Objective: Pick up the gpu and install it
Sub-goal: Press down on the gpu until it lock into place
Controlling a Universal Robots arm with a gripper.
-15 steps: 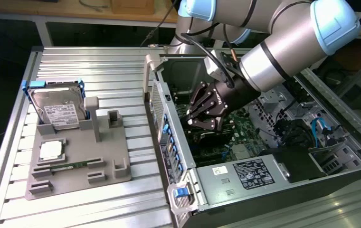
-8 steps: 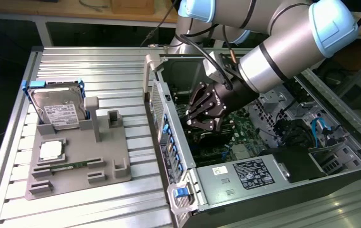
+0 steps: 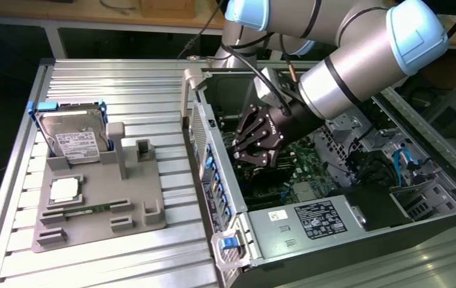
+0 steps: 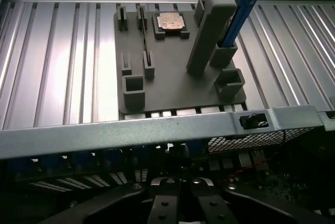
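The arm (image 3: 356, 66) angles downward, its claw (image 3: 258, 157) closed.

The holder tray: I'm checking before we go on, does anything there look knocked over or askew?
Nothing stands out. The grey holder tray lies flat on the table, the hard drive stands upright in its slot, and the chip sits squarely.

Work surface: ribbed silvery aluminium table (image 3: 132, 78), slats running across its width.
Fixture: flat grey plastic holder plate (image 3: 132, 207) with upright posts and slotted sockets, lying on the table toward the exterior view's left edge.
Hard drive: silver hard drive with white label and blue frame (image 3: 72, 135), leaning upright at the plate's far end.
Processor: square silvery chip (image 3: 65, 189) seated flat in the plate.
Memory: narrow green stick (image 3: 88, 210) lying in a slot near the plate's near edge.
Case: open dark computer tower (image 3: 332, 216) on its side, beside the plate, at the table's edge on the exterior view's right.
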